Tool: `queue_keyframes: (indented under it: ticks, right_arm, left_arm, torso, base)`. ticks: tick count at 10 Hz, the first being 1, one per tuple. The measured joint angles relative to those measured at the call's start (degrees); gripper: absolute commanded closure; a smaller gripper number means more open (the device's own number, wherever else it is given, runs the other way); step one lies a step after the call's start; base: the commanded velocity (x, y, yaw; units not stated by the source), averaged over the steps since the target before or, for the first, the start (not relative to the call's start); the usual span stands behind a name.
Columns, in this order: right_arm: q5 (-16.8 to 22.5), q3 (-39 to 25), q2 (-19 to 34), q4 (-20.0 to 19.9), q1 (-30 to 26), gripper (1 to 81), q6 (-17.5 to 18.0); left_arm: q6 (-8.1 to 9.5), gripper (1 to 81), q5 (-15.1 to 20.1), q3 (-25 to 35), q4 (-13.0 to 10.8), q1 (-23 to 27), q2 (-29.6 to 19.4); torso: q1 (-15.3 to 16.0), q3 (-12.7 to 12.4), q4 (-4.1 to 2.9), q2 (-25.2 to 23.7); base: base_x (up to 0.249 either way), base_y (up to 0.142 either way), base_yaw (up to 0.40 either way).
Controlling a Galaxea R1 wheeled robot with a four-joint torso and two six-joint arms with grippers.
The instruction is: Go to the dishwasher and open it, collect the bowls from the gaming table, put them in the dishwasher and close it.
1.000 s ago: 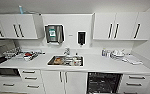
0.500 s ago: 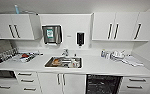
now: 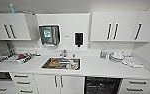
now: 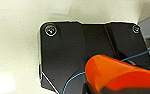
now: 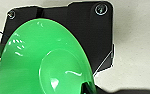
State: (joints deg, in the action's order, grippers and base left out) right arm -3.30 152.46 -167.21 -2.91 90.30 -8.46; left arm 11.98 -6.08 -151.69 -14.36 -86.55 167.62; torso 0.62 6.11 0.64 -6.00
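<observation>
Bowls are already riding with the robot, by the look of it: the orange bowl (image 4: 118, 73) is looming close in the left wrist view and the light green bowl (image 5: 44, 58) is looming close in the right wrist view, each seemingly carried by its own arm, though the fingers are not showing clearly enough for me to tell whether they are clamped on the rims. The dishwasher (image 3: 102, 85) is sitting under the bench (image 3: 96, 67), to the right of the sink (image 3: 61, 63), and its dark interior with a rack is showing, so I am judging the door to be already open. That is leaving the loading of both bowls and the closing of the door. Around it, the white bench is carrying a dish rack (image 3: 21, 58) near its left end and stacked plates (image 3: 117, 57) with a small bottle (image 3: 102, 54) toward its right end, while dishes are lying in the steel sink beneath the tap (image 3: 64, 53). White drawers (image 3: 23, 82) and cupboard doors are flanking the appliance. Above, a paper towel dispenser (image 3: 49, 35) and a black soap dispenser (image 3: 78, 39) are hanging on the white wall between white upper cabinets (image 3: 121, 26).
</observation>
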Motion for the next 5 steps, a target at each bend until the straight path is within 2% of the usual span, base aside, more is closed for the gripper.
queue_keyframes:
  ticks: [5]
  right_arm:
    - [0.06,0.02,0.00,0.02,-0.16,81.1,0.00]
  left_arm:
    - [-0.02,81.1,0.02,0.00,0.00,-0.02,0.00]
  torso:
    - [0.00,0.00,0.00,0.00]
  base:
    - [0.093,-0.082,0.000]
